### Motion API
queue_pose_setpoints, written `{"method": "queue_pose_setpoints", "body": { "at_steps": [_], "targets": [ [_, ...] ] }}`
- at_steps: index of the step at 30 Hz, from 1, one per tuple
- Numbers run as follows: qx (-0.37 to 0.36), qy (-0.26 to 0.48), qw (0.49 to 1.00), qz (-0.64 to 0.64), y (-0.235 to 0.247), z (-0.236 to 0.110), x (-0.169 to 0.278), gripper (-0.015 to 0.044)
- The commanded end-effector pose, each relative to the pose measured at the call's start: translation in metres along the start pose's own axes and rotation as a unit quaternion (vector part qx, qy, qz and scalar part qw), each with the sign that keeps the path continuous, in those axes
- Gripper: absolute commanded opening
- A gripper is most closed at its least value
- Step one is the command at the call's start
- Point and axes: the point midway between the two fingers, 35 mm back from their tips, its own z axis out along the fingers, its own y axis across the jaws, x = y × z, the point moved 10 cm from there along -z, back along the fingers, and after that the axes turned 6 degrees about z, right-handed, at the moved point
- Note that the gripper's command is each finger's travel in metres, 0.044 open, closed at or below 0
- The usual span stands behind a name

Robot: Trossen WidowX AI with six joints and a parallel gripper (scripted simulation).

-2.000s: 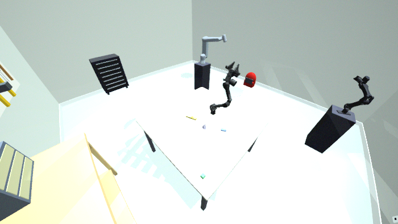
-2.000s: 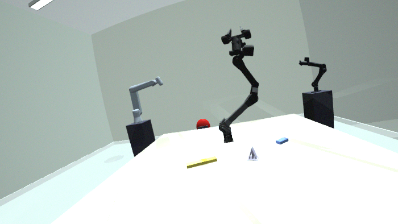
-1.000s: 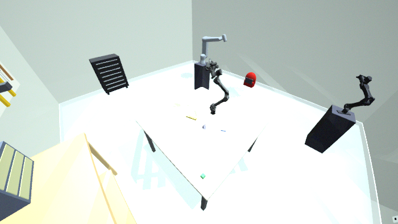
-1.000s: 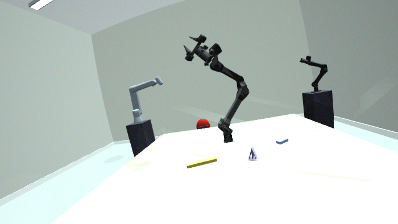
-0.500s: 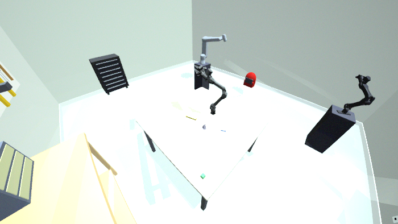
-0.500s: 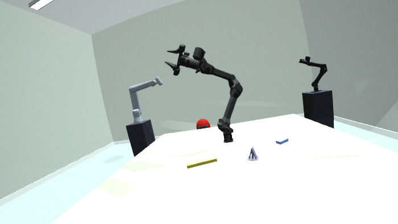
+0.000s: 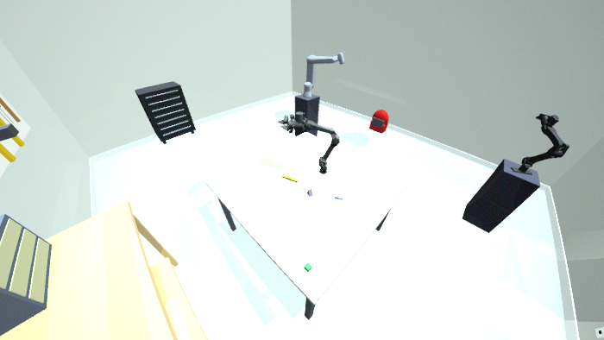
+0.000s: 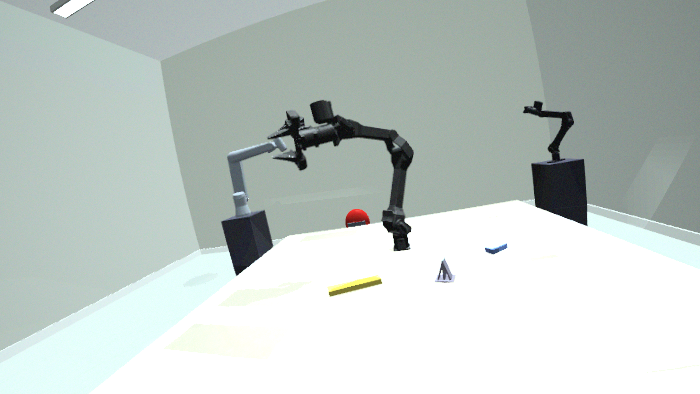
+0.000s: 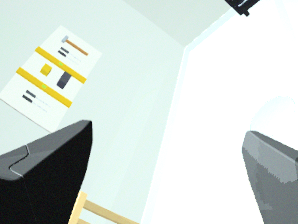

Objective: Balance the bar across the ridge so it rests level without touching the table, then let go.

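End effector [image 8: 287, 146] high, partly open, holding nothing. Yellow bar [image 8: 355, 286] lies flat on tabletop [image 8: 450, 330] well below it, ridge [image 8: 444, 271] beyond: approach not started.

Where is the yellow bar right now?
In the exterior view the yellow bar lies flat on the white table, left of the small triangular ridge and apart from it. The gripper hangs high above, open and empty.

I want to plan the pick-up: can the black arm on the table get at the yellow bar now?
Probably yes. The yellow bar lies flat with nothing on it or beside it. The hand is open, holds nothing, high above the table, pointing sideways, so it must first come down.
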Motion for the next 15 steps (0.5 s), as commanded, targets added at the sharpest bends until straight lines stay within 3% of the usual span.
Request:
{"method": "queue_pose_setpoints", "body": {
  "at_steps": [1, 15],
  "targets": [
    [0.049, 0.064, 0.996, -0.024, -0.015, 0.015, 0.028, 0.0315],
    [0.235, 0.311, 0.911, -0.135, -0.076, 0.034, 0.142, 0.0315]
  ]
}}
